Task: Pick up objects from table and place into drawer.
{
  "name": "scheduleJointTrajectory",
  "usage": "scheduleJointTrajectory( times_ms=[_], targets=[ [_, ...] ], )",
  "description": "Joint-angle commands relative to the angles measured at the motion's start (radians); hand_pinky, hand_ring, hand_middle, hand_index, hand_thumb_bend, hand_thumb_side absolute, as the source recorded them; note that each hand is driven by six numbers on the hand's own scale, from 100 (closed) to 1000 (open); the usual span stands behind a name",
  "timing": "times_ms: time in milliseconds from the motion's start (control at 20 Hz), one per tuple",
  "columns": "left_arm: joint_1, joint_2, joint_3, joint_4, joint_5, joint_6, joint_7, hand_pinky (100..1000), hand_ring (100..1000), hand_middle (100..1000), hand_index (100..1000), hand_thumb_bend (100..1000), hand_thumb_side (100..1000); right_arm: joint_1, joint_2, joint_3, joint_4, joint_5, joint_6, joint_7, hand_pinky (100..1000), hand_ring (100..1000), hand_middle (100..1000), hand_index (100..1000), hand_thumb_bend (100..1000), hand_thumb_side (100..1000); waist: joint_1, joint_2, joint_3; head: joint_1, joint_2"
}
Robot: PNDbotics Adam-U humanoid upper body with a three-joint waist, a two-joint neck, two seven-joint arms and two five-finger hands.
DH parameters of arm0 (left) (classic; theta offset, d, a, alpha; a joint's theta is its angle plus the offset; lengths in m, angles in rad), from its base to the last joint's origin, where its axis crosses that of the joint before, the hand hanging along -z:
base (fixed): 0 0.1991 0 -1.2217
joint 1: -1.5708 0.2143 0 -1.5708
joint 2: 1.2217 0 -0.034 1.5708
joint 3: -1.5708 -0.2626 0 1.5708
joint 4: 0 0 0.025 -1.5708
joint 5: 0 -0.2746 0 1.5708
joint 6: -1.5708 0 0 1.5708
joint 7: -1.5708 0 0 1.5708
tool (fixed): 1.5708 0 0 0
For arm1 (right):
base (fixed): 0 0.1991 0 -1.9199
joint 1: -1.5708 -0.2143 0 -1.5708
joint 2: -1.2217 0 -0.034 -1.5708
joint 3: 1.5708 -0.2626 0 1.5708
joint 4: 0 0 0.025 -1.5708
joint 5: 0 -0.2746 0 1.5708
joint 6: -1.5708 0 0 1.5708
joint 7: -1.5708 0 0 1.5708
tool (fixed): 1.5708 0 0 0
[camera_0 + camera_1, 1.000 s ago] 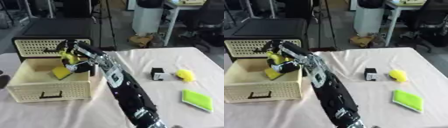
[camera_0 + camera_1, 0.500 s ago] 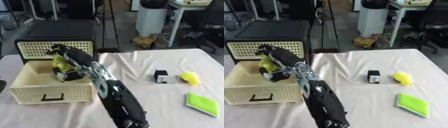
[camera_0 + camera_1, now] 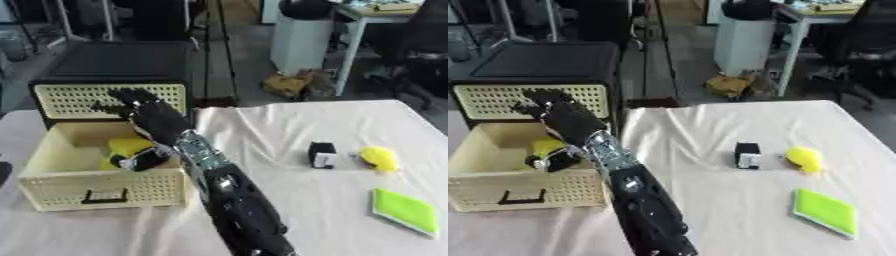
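While a yellow object [image 3: 129,146] lies inside the open cream drawer [image 3: 52,186], with the robot's thumb just beside it, the robot's hand [image 3: 144,112] is seen above and slightly behind it. Its fingers are spread and relaxed, nothing being held. It belongs to the right arm; the black and silver arm [image 3: 229,205] is stretched from the lower edge up over the drawer's right wall. Right of the drawer, on the white cloth-covered table [image 3: 280,125], a small black box [image 3: 747,154], a yellow rounded object [image 3: 804,158] and a flat green pad [image 3: 826,211] are left lying, well apart from the drawer.
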Motion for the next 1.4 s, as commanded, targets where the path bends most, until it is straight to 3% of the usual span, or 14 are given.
scheduleJointTrajectory(
  times_ms=[50,200,400,450,500,600,700,1000,1400],
  targets=[
    [-0.002,0.041,0.003,-0.018,0.008,-0.006,-0.009,100,100,100,720,531,1000,-0.025,-0.056,0.004,-0.066,-0.062,0.005,-0.037,845,892,906,871,385,344,0.005,-0.015,-0.009,0.015,-0.003],
    [0.012,0.063,-0.009,-0.015,0.025,-0.023,-0.030,100,100,100,710,517,1000,-0.011,-0.116,0.002,-0.120,-0.140,0.015,-0.052,819,861,877,858,327,335,0.002,-0.023,-0.025,0.028,0.003],
    [0.032,0.116,-0.068,0.000,0.028,-0.083,-0.105,100,100,100,704,495,1000,0.021,-0.181,-0.012,-0.184,-0.228,0.040,-0.055,820,858,862,855,288,339,0.000,-0.030,-0.048,0.048,0.011],
    [0.033,0.132,-0.086,0.006,0.021,-0.100,-0.133,100,100,174,700,490,1000,0.029,-0.194,-0.017,-0.195,-0.244,0.048,-0.052,822,858,861,857,281,340,-0.001,-0.032,-0.055,0.052,0.014],
    [0.032,0.145,-0.105,0.013,0.010,-0.118,-0.167,130,114,314,698,494,1000,0.037,-0.205,-0.023,-0.204,-0.257,0.057,-0.049,825,861,859,857,277,341,-0.002,-0.033,-0.061,0.056,0.015],
    [0.026,0.164,-0.138,0.025,-0.009,-0.153,-0.244,262,286,444,664,499,1000,0.052,-0.223,-0.037,-0.216,-0.278,0.074,-0.040,828,865,858,857,265,345,-0.001,-0.035,-0.069,0.063,0.016],
    [0.021,0.176,-0.163,0.037,-0.023,-0.182,-0.321,330,380,500,655,500,1000,0.063,-0.236,-0.049,-0.226,-0.295,0.091,-0.032,831,868,857,857,260,346,0.000,-0.036,-0.075,0.067,0.017],
    [0.019,0.188,-0.214,0.086,-0.054,-0.212,-0.485,370,410,493,657,518,1000,0.083,-0.250,-0.071,-0.242,-0.321,0.121,-0.015,837,874,854,858,246,349,0.003,-0.035,-0.088,0.075,0.020],
    [-0.022,0.138,-0.253,0.228,-0.148,-0.207,-0.438,358,355,437,636,513,1000,0.098,-0.246,-0.074,-0.249,-0.332,0.121,-0.006,839,877,853,860,235,350,0.000,-0.031,-0.098,0.079,0.019]
  ],
)
